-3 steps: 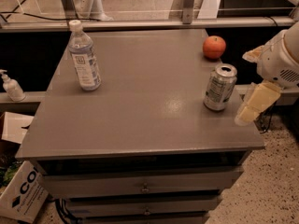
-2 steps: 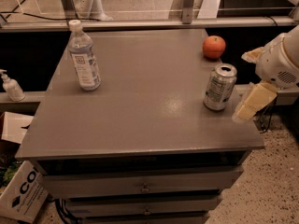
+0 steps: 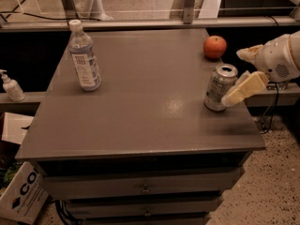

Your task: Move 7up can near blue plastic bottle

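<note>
1. The fingers (image 3: 246, 88) of the gripper (image 3: 236, 77) are spread apart at the right of the frame. One pale finger slants down across the right side of the 7up can (image 3: 219, 90), touching it or just beside it; which cannot be told. The other sits higher and further back, apart from the can.
2. The can stands upright near the right edge of the table (image 3: 140, 121), with nothing gripping it. The step in hand looks like the approach to the grasp.
3. To do this well, the gripper should slide further left until the can's body sits squarely between both fingers. It should then close on the middle of the wall, not on the rim.
4. A push from the near finger alone could tip the can or nudge it along the table edge, so the closing should be even.
5. The apple (image 3: 214, 47) lies just behind the can at the upper right and should be left alone.
6. The blue plastic bottle (image 3: 85, 60) stands upright at the upper left, well apart from the can, so the carry must cross the tabletop.
7. The can shows silver and green, but no brand name reads on it. The bottle's white-blue label carries print too small to read.
8. The cardboard box (image 3: 23, 196) at the lower left shows large letters "CO". The pump bottle (image 3: 11, 86) at the left edge shows no legible writing.
</note>
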Available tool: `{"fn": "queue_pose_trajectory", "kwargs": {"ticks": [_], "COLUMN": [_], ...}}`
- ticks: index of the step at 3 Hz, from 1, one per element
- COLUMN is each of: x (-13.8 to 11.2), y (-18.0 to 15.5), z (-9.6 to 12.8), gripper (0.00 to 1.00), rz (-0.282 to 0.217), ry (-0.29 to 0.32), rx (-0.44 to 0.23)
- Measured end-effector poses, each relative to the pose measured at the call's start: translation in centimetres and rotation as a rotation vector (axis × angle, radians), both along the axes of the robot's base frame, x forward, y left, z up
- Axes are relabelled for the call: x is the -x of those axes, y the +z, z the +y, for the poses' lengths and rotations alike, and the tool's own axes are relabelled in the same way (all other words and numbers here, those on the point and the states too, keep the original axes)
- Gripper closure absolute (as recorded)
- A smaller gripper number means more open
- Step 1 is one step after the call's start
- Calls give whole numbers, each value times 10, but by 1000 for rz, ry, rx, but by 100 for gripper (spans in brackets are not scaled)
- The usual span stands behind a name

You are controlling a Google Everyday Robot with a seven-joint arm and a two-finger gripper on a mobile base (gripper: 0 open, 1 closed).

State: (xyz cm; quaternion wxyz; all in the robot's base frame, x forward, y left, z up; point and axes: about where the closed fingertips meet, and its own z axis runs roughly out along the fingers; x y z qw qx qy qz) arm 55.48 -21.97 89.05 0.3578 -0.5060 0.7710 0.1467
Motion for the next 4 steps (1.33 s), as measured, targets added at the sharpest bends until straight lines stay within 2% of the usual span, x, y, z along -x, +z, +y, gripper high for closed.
{"fn": "queue_pose_trajectory", "kwargs": {"ticks": [1, 2, 4], "x": [-5, 4, 14], "y": [-2, -14, -16], "z": [6, 10, 21], "gripper": [0, 18, 65], "rz": [36, 94, 150], "ry": [-5, -2, 19], "rx": [-107, -169, -245]}}
